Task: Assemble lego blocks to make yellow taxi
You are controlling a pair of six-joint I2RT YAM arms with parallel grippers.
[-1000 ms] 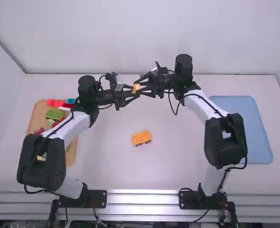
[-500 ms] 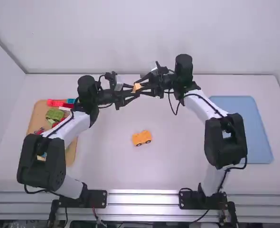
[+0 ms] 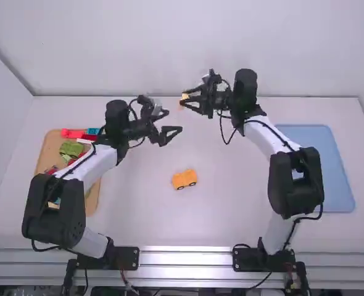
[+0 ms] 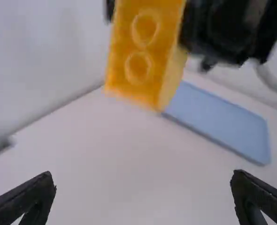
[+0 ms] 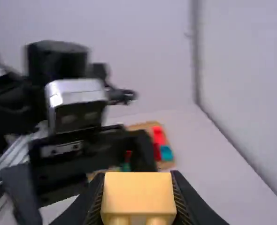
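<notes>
Yellow brick (image 3: 184, 97) is sitting between the closed-in fingers of the right claw (image 3: 185, 100), which is holding it above the far part of the worktop (image 3: 139, 203). One face with two round marks is facing the left wrist camera. Opposite it, just apart from the brick, the left claw (image 3: 174, 121) is hanging with its fingers spread wide and nothing between them. Nearer the arms' bases, the orange-yellow car body (image 3: 184, 179) is resting on the worktop, its dark wheels showing along one side. Leftward, a wooden tray (image 3: 94, 200) is holding red blocks (image 3: 73, 133) and a green piece (image 3: 71, 148); rightward, a blue tray (image 3: 324, 166) is lying flat.
</notes>
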